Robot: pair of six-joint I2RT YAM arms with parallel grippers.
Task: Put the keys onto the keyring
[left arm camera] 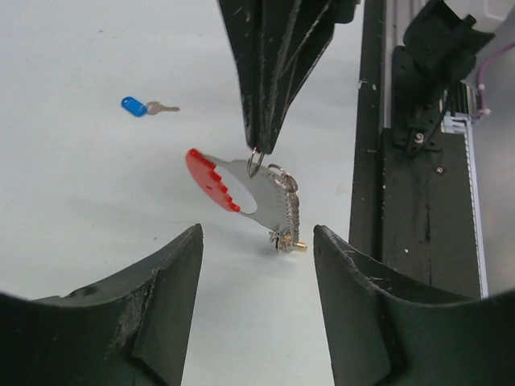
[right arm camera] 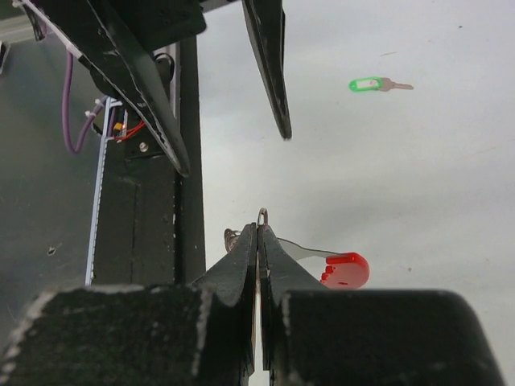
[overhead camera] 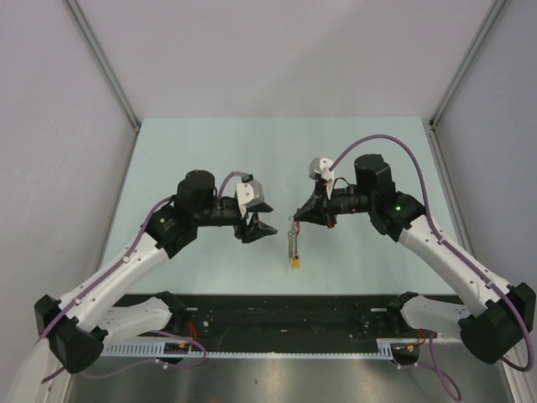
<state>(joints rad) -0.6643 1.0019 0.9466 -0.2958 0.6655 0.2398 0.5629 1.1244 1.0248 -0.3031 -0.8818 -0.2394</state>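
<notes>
— What is the right claw doing?
— Its fingers are pressed together on the small wire loop at the top of the keyring, pinching it. The grey body, the red piece and a yellow-capped end hang below.
— And the left claw?
— Spread wide, gripping nothing, facing the keyring from just beside it.
— Where are the keys?
— Both lie flat on the pale tabletop. The blue-capped key is well apart from the keyring, and so is the green-capped key.
— Does the keyring's lower end touch the tabletop?
— I cannot tell.
</notes>
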